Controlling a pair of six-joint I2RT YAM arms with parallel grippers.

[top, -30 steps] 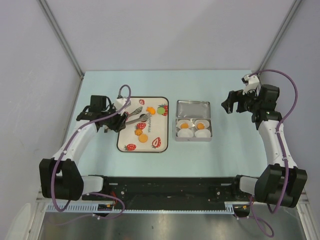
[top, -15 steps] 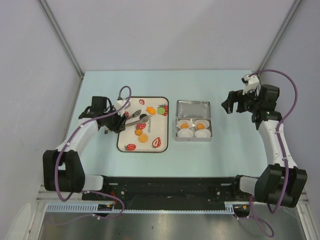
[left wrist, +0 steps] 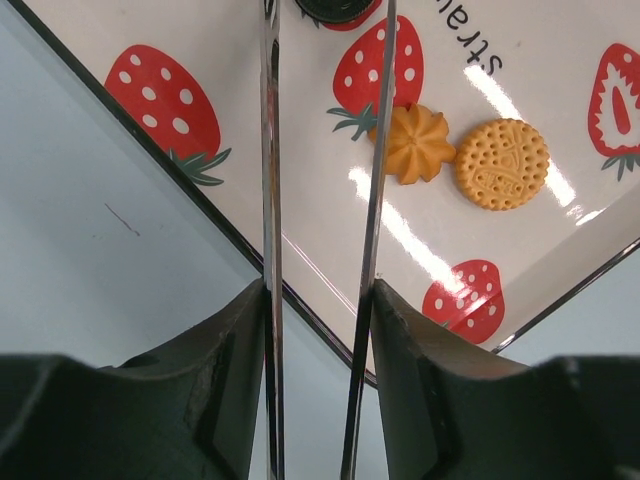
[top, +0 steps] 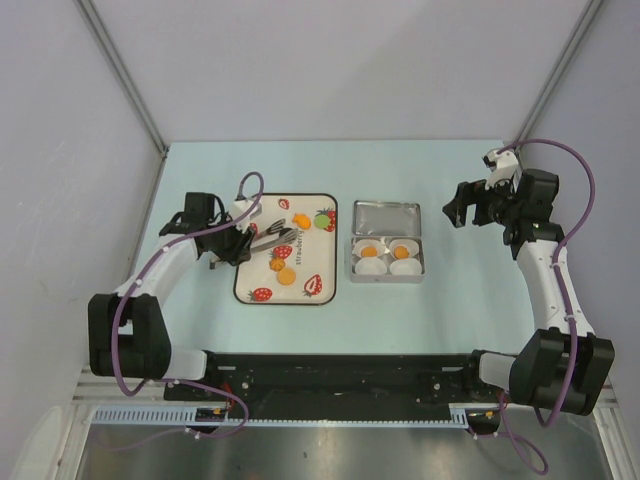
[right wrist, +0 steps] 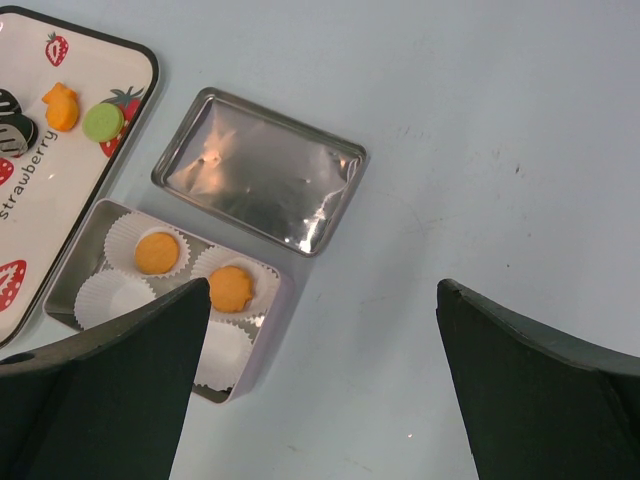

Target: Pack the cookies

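- Squeezing the thin, shiny steel tongs (left wrist: 270,150) gently across a cookie's flat rim should avoid cracking it.
- The left end effector (left wrist: 318,310), bottom centre, pinches them.
- Two crumbly orange cookies (left wrist: 502,164), one dotted and one fluted, lie upper right on the glossy strawberry-print tray (left wrist: 560,70).
- The right end effector (right wrist: 322,300) is spread wide and empty.

The left arm (top: 160,268) and right arm (top: 548,276) are alike: slim white links between bulky black joint housings. A purple cable (top: 591,190) loops along each arm, out past the wrist. Both stand on a long black base bar (top: 330,375) at the bottom of the frame. The left gripper (left wrist: 320,290) and right gripper (right wrist: 322,287) have thick matt-black fingers (left wrist: 210,400), wedge-shaped, filling the lower corners of the wrist views.
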